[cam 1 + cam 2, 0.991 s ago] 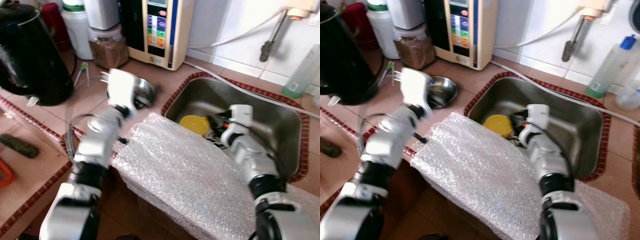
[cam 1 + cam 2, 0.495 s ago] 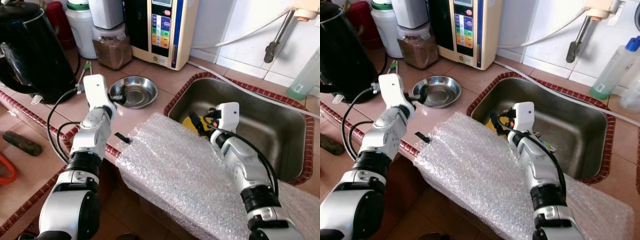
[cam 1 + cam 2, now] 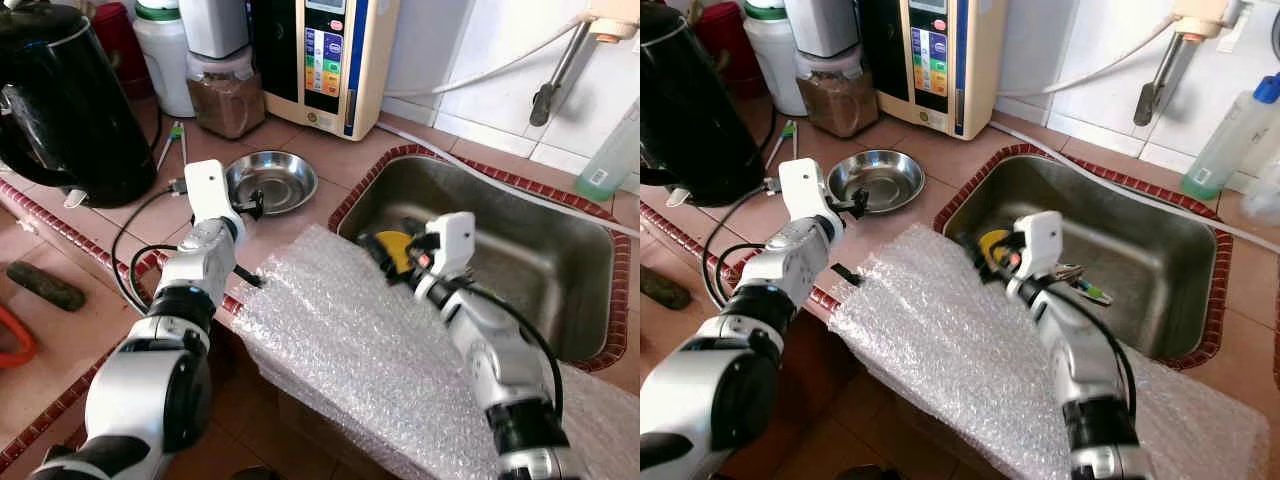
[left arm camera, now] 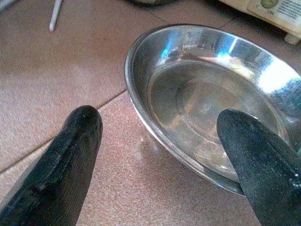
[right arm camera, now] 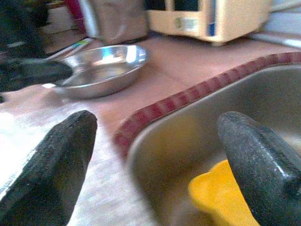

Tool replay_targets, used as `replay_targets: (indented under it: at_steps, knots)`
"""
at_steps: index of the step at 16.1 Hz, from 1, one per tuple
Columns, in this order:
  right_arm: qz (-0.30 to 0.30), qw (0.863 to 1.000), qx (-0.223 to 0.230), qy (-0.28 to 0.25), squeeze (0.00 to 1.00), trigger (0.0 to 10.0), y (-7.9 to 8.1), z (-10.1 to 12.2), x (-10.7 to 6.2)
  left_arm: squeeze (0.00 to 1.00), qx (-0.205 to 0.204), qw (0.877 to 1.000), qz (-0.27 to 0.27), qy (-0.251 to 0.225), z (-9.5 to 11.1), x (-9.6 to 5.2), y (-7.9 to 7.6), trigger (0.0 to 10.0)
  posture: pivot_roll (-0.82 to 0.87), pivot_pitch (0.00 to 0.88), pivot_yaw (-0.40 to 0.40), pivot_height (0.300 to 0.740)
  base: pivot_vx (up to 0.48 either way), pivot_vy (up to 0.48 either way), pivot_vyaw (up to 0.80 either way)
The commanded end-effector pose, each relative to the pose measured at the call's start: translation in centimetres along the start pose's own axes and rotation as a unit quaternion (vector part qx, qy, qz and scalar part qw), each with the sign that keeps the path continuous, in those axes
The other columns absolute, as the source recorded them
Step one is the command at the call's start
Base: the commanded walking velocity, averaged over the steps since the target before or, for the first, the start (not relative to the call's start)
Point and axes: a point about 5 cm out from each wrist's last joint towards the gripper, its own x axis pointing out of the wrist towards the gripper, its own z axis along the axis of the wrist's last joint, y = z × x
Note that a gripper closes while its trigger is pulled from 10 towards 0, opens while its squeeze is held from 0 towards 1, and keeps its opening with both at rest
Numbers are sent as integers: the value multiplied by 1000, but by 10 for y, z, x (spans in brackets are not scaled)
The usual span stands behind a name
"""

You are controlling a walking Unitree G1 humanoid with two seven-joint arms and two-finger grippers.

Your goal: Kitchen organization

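The left gripper [image 4: 160, 155], jaws apart, straddles the near rim of the steel bowl [image 3: 270, 180] on the desk, seemingly about to pinch it. The right gripper [image 5: 155, 165], jaws apart, hovers over the sink [image 3: 560, 250].

Black kettle [image 3: 65, 100], brown-filled jar [image 3: 226, 92], cream wall appliance [image 3: 325, 60], green bottle [image 3: 612, 152] beside tiles.

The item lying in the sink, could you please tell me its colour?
Yellow item; it shows best in the left eye view, beside the right pincer.
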Motion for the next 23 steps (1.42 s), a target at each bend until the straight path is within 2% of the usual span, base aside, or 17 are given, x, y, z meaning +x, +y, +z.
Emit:
replay_targets:
  at_steps: [1, 4, 5, 7, 8, 10, 14, 19, 23]
  knots:
    - [23, 1000, 4, -12, 0, 10000, 5, 6, -1, 0, -10, 1000, 7, 17, -2, 1, 0, 10000, -13, 60, 36, 740, 0, 0, 0]
    - [96, 995, 20, -31, 0, 10000, 19, 15, -6, 0, -33, 999, 4, 21, 3, 3, 0, 10000, -15, 60, 38, 740, 0, 0, 0]
    - [100, 994, 19, -28, 0, 10000, 20, 15, -7, 0, -34, 999, 5, 20, 4, 3, 1, 10000, -15, 59, 38, 740, 0, 0, 0]
    - [98, 995, 12, -18, 0, 10000, 20, 13, -8, 0, -67, 997, 6, 31, 4, 3, 2, 10000, -15, 58, 37, 740, 0, 0, 0]
    - [99, 995, 12, -15, 0, 10000, 21, 12, -9, 0, -75, 996, 5, 37, 3, 4, 2, 4980, -16, 60, 38, 740, 0, 0, 0]
    - [101, 995, 12, -11, 0, 10000, 23, 10, -9, 0, -77, 996, -8, 47, 0, 3, 0, 0, -16, 60, 38, 740, 0, 0, 0]
    - [105, 994, 8, 0, 0, 10000, 26, 7, -12, 0, -67, 996, -17, 63, -7, 3, -1, 0, -18, 66, 38, 740, 0, 0, 0]
    - [99, 995, 3, 5, 0, 10000, 24, 7, -7, 0, -76, 995, -8, 66, -5, 2, 14, 0, -7, 63, 35, 740, 0, 0, 0]
    - [126, 992, 11, -5, 0, 10000, 31, 12, -8, 0, -76, 995, -6, 63, -3, 2, 21, 0, -14, 59, 37, 740, 0, 0, 0]
